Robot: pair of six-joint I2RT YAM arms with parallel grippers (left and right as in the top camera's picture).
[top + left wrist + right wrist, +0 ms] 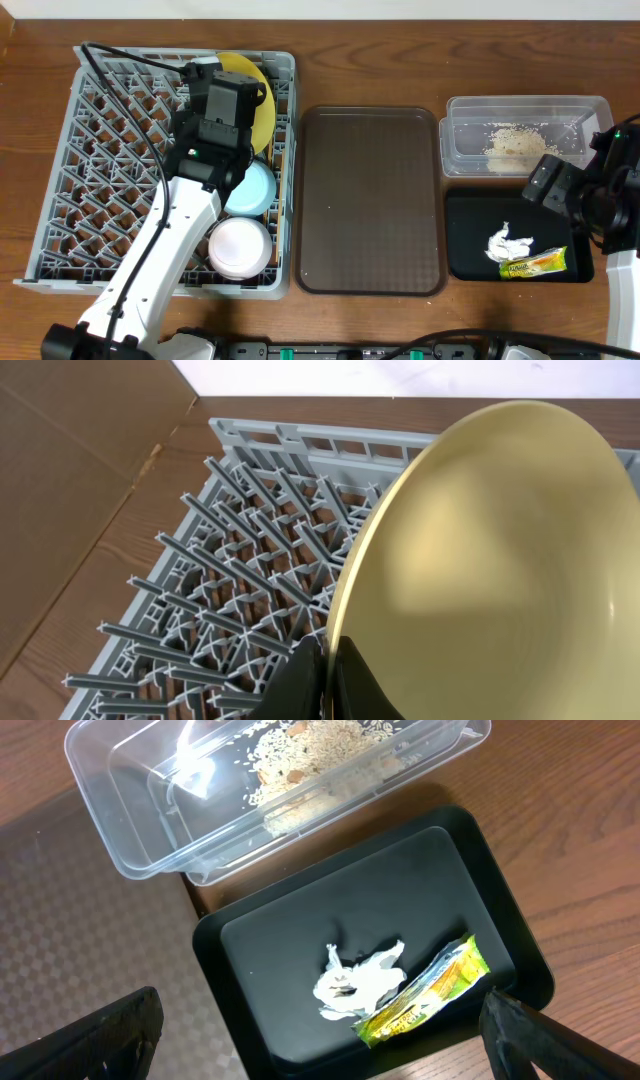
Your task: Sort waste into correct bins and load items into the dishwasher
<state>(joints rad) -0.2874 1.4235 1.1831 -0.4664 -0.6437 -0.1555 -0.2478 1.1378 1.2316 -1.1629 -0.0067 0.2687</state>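
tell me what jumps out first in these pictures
The yellow plate is held on edge at the back of the grey dish rack, its rim pinched by the left gripper. On the right, a white tissue and snack wrapper lie in the black tray.

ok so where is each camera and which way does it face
overhead: above the table, looking straight down; both arms show.
left wrist: low over the grey rack, facing the yellow plate its hand pinches.
right wrist: looking down on the black tray, open fingers at the edges.
shared: overhead and right wrist both show the tissue.
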